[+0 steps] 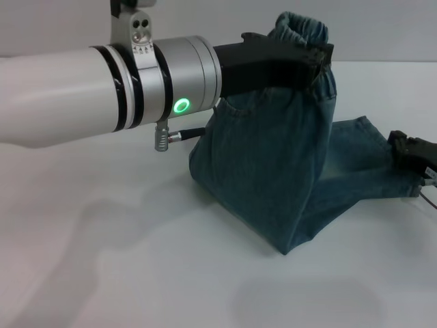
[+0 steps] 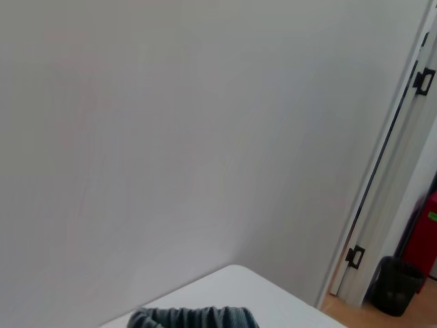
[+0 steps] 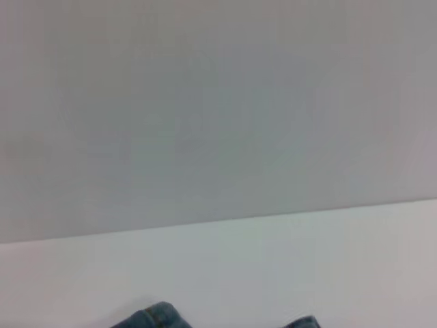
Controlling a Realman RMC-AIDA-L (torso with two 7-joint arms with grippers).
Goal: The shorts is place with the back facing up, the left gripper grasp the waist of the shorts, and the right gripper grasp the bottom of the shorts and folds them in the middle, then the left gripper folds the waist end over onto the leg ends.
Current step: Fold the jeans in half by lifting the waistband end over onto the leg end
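Shorts point(image 1: 273, 171): already doubled lengthwise into one narrow strip. One end is lifted clear of the white table point(image 1: 102, 260); the middle sags to a fold resting on the table, and the other end runs along the table toward the robot's right.
Waist point(image 1: 300, 31): the highest part of the shorts, its ruffled band bunched above the left claw.
Left gripper point(image 1: 315, 61): clamped on the shorts just under the waist, holding that end in the air above the rest of the garment.
Right gripper point(image 1: 410, 147): low at the far right end of the shorts, at the leg ends point(image 1: 403, 179). Contact appears likely; whether its fingers are closed on the cloth, I cannot tell.
Done, as judged: the fold down the middle.
Left, as judged: carrying the waist over and laying it on the leg ends, then letting go.
Head view only: both arms, the whole garment, the grip.
Left wrist view: only a sliver of gathered waist point(image 2: 194, 318), the wall, and a door with a bin beside it.
Right wrist view: two small denim edges point(image 3: 147, 318) at the picture's bottom edge; no fingers.
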